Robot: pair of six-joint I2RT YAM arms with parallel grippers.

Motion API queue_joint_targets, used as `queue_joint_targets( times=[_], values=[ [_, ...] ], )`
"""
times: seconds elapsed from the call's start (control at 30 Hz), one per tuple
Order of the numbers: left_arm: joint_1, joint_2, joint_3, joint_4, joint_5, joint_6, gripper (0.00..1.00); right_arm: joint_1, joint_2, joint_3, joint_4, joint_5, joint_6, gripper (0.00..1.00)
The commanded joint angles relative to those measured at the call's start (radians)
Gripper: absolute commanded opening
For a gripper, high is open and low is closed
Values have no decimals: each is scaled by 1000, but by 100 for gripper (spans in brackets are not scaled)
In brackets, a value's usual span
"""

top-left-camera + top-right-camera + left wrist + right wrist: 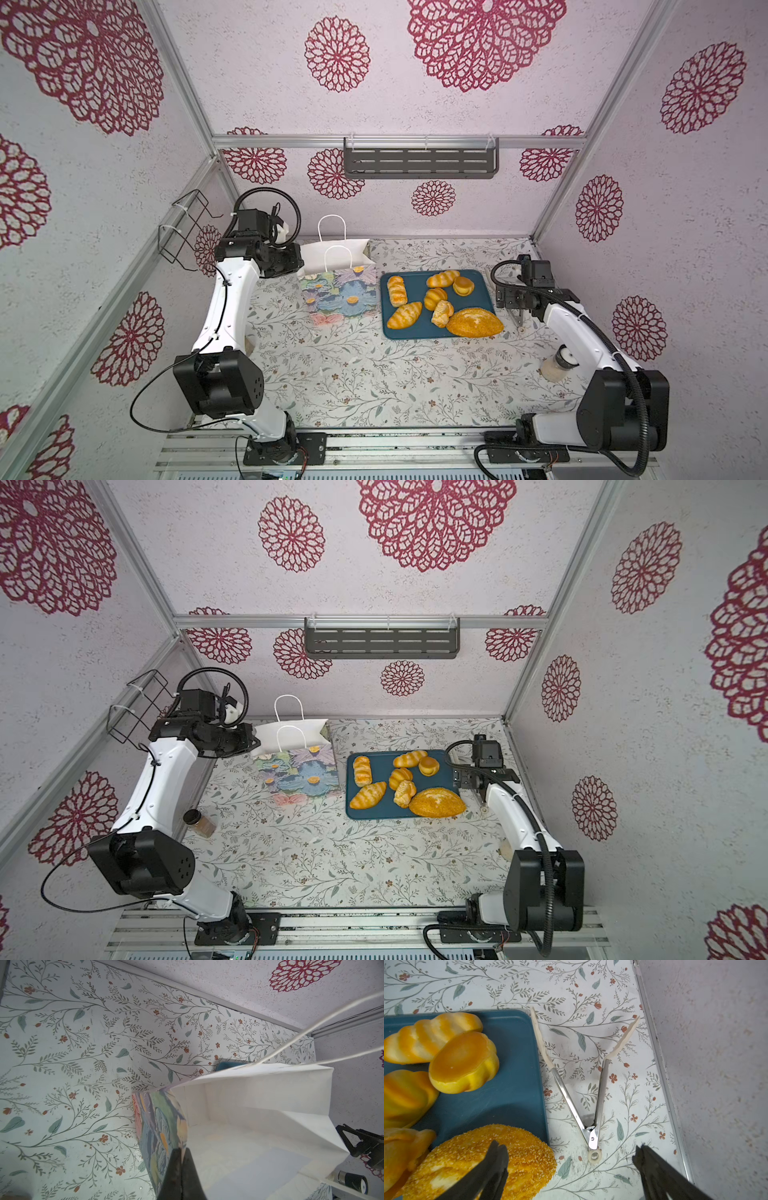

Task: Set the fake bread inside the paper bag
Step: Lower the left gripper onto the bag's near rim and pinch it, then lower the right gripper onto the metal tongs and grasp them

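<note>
**left arm pinching the bag, bread all on the tray**

so the paper bag [338,293] stood upright toward the far left corner of the worktop [374,382]. its mouth was open and its white inside showed in the left wrist view. the left end effector [182,1150] was clamped shut on the top rim of the bag's flowery side wall, with the paper pinched between both fingers.

all seven pieces of fake bread [435,298] lay on the teal tray [414,286]. the tray sat just beside the bag, further toward the right edge of the worktop. the big oval loaf [474,323] was at the tray's near right corner and hung over the rim a bit. the round bun [463,286] sat near the tray's far right corner.

the right end effector [569,1147] was spread wide and held nothing. it hovered with one finger over the end of the loaf and the other over bare worktop by the right edge. the tongs [592,1138] lay flat and splayed open between the tray and that edge, one tip just beside the tray's corner. a small dark-lidded jar [199,823] sat by the worktop's left edge.
</note>
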Motion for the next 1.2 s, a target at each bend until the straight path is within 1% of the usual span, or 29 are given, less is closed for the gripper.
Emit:
queue_joint_targets(
  times=[0.0, 0.03, 0.2, 0.37, 0.53, 0.63, 0.7, 0.8, 1.0, 1.17],
  values=[
    [8, -14, 16, 49, 59, 10, 0, -16, 33, 9, 28, 32, -25, 99],
    [5, -16, 10, 55, 66, 10, 0, -17, 48, 9, 33, 32, -27, 99],
    [-9, -45, -54, 94, 28, 20, 0, -28, 121, 12, 54, 26, -31, 99],
    [-12, -78, -119, 157, 34, 3, 0, -39, 191, 24, 61, 24, -40, 99],
    [-12, -69, -133, 169, 34, -19, 0, -62, 249, 42, 54, 50, -74, 99],
    [-14, -69, -137, 173, 44, -30, 0, -80, 274, 48, 64, 8, -75, 99],
    [-14, -76, -143, 175, 35, -35, 0, -83, 289, 44, 80, 10, -78, 99],
    [-14, -87, -154, 182, 20, -42, 3, -87, 315, 47, 107, 18, -88, 99],
    [-17, -92, -171, 200, 26, -64, 14, -94, 354, 72, 133, 2, -97, 99],
    [-20, -100, -178, 197, -1, -65, 18, -100, 390, 102, 135, -9, -138, 99]
  ],
)
